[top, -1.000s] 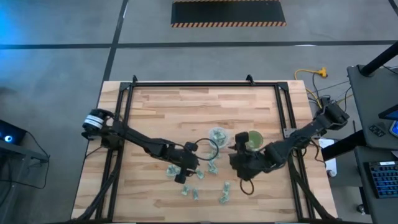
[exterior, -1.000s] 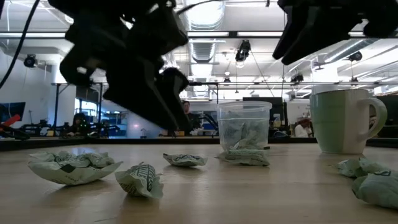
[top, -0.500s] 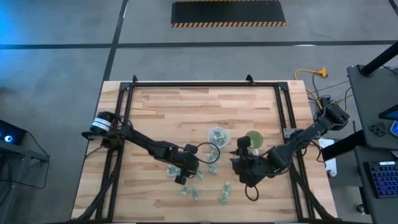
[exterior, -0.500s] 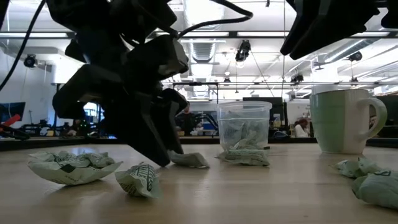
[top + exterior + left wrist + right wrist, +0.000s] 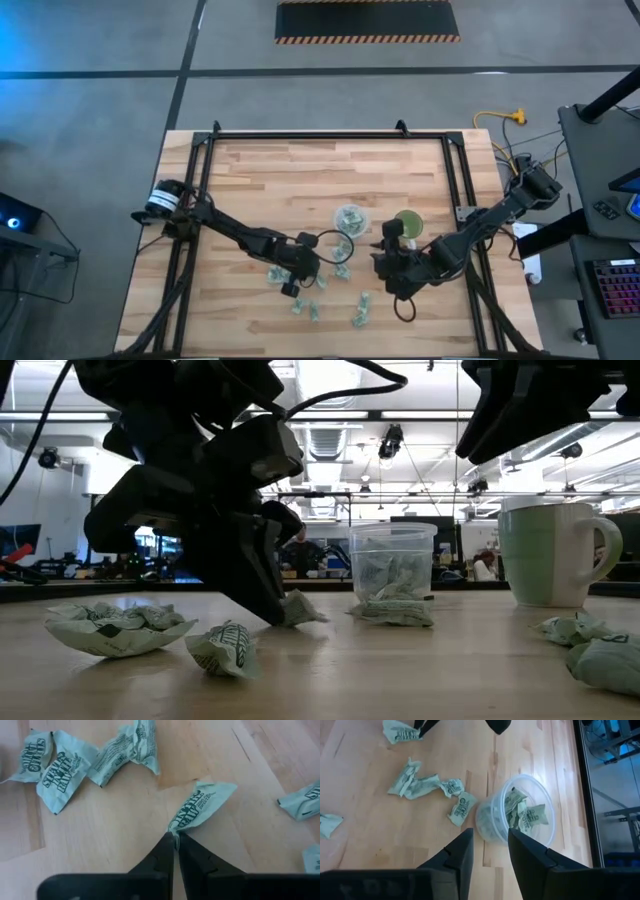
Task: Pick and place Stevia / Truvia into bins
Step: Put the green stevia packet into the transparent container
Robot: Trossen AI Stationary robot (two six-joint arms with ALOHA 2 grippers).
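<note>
left gripper [image 5: 175, 839] pinched shut on one sachet's [image 5: 200, 805] corner, down on tabletop [image 5: 125, 820], ready for lifting | right gripper [image 5: 490, 842] open, empty, raised near clear cup [image 5: 522, 815] holding sachets

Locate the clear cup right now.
In the high view the clear cup stands on the table right of centre, just left of the green cup, with loose sachets in front of it and several inside.
</note>
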